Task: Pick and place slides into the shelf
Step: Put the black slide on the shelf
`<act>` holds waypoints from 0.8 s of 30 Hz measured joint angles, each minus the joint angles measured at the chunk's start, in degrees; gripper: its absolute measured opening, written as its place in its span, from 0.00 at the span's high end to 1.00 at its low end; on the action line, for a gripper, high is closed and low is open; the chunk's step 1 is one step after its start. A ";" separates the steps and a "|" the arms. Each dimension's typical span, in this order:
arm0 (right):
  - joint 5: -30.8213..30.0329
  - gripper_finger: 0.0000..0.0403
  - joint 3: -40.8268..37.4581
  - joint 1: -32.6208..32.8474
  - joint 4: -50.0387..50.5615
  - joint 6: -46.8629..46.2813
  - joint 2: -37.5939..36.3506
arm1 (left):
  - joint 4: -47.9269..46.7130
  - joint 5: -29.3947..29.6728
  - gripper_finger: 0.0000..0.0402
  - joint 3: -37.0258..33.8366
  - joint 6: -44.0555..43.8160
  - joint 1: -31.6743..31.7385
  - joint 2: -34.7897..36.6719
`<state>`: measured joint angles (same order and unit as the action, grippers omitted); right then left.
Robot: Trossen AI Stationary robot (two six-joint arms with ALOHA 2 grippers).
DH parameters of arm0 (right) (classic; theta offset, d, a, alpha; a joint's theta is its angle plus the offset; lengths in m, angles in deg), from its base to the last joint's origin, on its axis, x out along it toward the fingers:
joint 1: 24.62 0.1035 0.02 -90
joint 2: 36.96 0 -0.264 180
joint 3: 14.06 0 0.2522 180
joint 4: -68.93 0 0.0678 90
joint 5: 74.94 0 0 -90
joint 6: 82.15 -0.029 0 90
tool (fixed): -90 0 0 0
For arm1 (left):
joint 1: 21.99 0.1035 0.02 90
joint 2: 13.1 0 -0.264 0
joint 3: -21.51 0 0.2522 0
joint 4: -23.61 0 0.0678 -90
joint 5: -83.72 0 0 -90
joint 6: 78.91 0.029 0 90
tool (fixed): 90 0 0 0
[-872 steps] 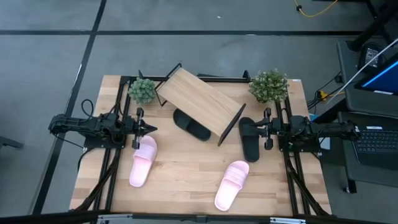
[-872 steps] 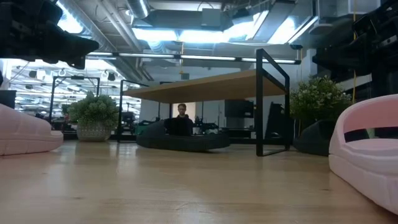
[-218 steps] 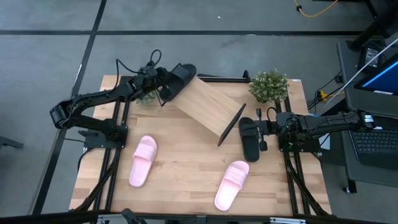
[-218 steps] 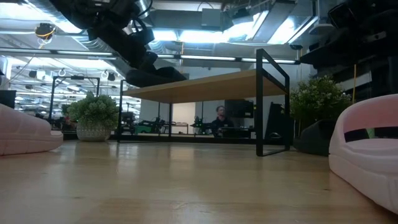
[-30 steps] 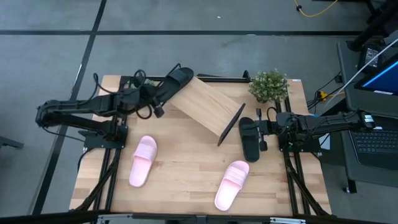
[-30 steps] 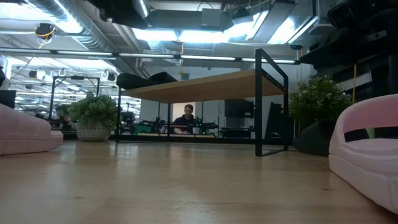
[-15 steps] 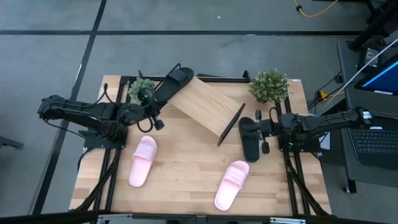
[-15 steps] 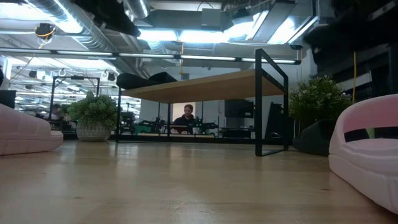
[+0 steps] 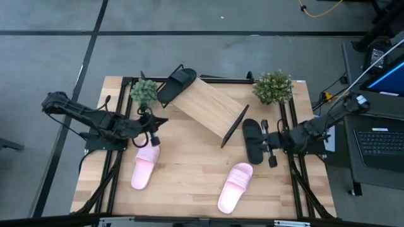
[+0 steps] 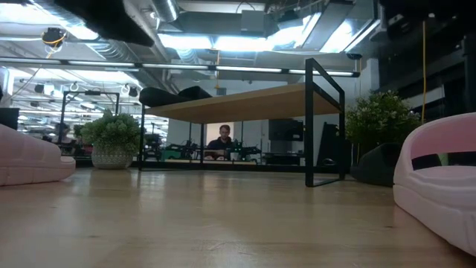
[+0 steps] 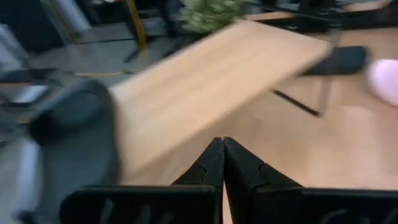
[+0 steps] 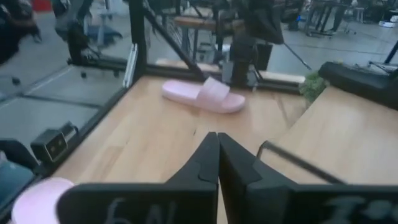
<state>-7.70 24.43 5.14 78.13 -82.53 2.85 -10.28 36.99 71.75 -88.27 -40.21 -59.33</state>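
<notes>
The shelf (image 9: 207, 107) stands slanted across the table's middle. One black slide (image 9: 177, 81) lies on its far left end, and also shows in the low view (image 10: 175, 95). The other black slide (image 9: 252, 140) rests sole-down on the table, right of the shelf. Two pink slides (image 9: 144, 165) (image 9: 235, 186) lie near the table's near edge. My left gripper (image 9: 161, 122) is shut (image 11: 222, 147), between the shelf and the left pink slide. My right gripper (image 9: 265, 144) is shut (image 12: 217, 139), raised at the right edge of the black slide on the table.
Two potted plants (image 9: 144, 91) (image 9: 273, 86) stand at the table's far corners, beside the shelf's ends. The shelf's black frame end (image 9: 235, 125) stands close to the black slide on the table. Bare wood (image 9: 189, 170) lies between the pink slides. A person sits far behind the table (image 10: 223, 141).
My left gripper has drawn back from the shelf's far left end toward the near edge and now points at the spot above the left pink slide. The black slide stays on the shelf. My right arm has raised its elbow, and its gripper has shifted slightly toward the near edge.
</notes>
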 joint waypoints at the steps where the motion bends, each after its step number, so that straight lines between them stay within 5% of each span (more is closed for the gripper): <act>1: -2.13 0.99 0.16 1.60 0.05 -0.38 1.28 | 0.35 -1.26 1.00 -0.94 -0.97 -0.68 0.77; 12: -22.73 1.00 0.35 14.03 1.48 -14.43 11.89 | 5.39 -3.50 1.00 -8.66 -5.55 -9.26 5.26; 19: -24.37 1.00 1.55 14.56 5.00 -20.16 12.13 | 5.86 -3.53 1.00 -8.73 -5.15 -12.04 5.48; 24: -24.34 1.00 10.53 14.55 15.49 -19.26 14.84 | 5.87 -3.53 1.00 -8.73 -5.15 -12.35 5.48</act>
<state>-32.05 34.96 19.68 93.61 -101.79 17.69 -4.41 33.47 63.02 -93.42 -52.55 -53.85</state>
